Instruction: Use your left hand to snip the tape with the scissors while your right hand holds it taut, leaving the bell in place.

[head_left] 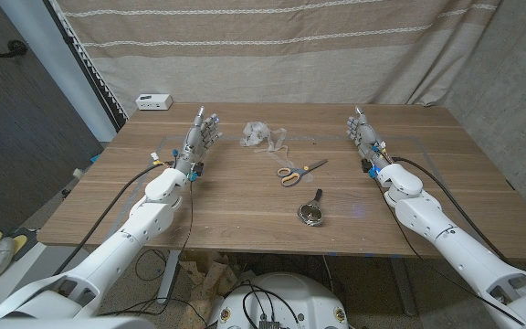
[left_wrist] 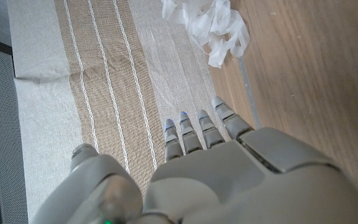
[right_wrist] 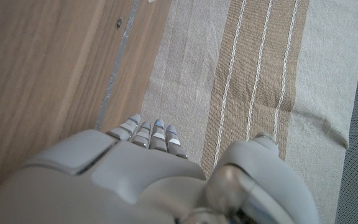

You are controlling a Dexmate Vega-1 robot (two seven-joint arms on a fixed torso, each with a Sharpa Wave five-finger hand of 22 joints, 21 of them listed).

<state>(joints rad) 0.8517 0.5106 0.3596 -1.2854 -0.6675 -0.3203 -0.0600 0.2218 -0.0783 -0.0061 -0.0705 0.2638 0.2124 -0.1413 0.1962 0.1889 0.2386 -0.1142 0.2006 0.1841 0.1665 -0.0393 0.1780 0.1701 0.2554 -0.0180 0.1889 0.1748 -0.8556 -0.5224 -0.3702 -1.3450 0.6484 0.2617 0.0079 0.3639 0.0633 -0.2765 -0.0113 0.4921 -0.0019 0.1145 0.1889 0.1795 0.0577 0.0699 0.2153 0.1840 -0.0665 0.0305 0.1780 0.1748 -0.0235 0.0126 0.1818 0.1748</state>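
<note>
We find the tape (head_left: 264, 136), a crumpled clear bundle, lying on the bench (head_left: 245, 206) just beyond the left hand (head_left: 201, 137), toward its inner side. The scissors (head_left: 298, 171) lie nearer the bench's middle, between both hands, untouched. The bell (head_left: 312, 212) sits nearest the robot, well apart from either hand. The left hand holds nothing, fingers extended and apart. The right hand (head_left: 364, 133) is likewise released, fingers apart, over the right half of the bench. A white box (head_left: 153, 100) rests beyond the left hand.
</note>
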